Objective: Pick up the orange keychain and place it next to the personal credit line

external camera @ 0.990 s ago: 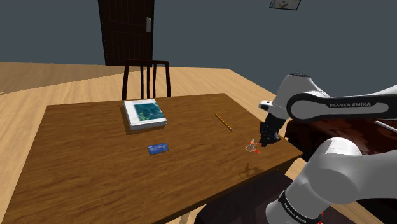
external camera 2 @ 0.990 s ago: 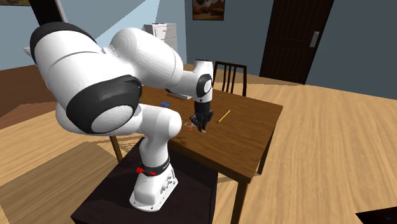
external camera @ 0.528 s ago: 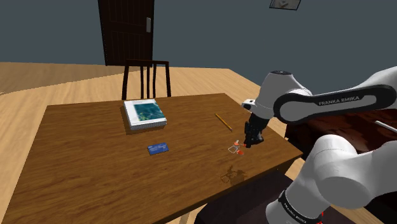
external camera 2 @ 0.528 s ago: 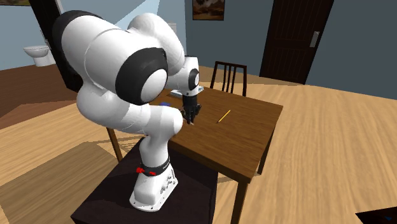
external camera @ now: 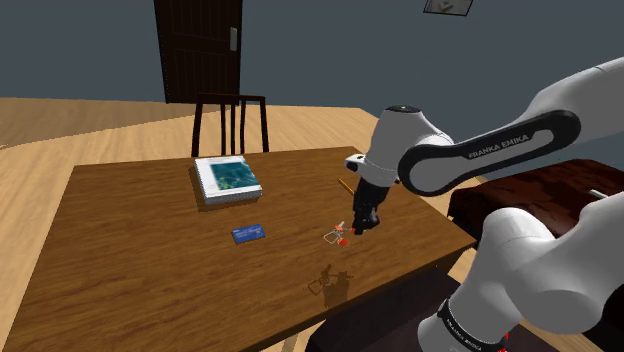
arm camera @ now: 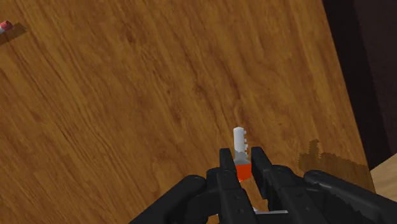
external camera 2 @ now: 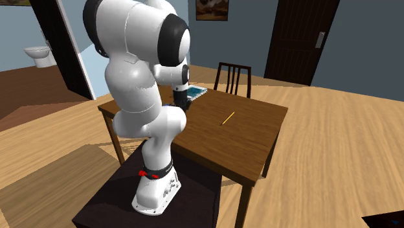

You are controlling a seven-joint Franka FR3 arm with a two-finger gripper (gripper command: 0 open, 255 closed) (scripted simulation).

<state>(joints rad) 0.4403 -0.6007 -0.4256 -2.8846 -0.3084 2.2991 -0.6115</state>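
- Jaws: my gripper (arm camera: 242, 156) is pinched on the orange keychain (arm camera: 240, 145). The orange body sits between the fingers and a white stub pokes out past the tips.
- Position: in the shoulder view the gripper (external camera: 362, 222) hangs over the table (external camera: 120, 260), pointing down. The orange keychain (external camera: 340, 236) dangles at the fingertips, its ring toward that view's left.
- Its shadow (external camera: 330, 283) falls on the wood nearer the front edge. I judge the load airborne, not dragging.
- Step in hand: carry. The pick looks done; the placing is not yet done.
- Target: the blue card (external camera: 248, 233) lies flat toward the shoulder view's left of me, well apart, with bare wood between us.
- Next move calls for travelling across to the card, lowering until the ring touches wood, stopping just beside the card rather than on it, then letting go.
- Risk, my estimate: the ring hangs loose and may swing, so a slow approach is wanted.
- Surface: dark wood-grain tabletop. A spiral notebook (external camera: 227, 180) with a teal cover lies beyond the card. A yellow pencil (external camera 2: 227, 118) lies toward the far side.
- Room: a dark chair (external camera: 230, 120) stands at the far edge and a dark door (external camera: 198, 45) behind it. Walls are blue-grey, the floor light wood.
- The second exterior view shows a toilet (external camera 2: 35, 55) through an open doorway.
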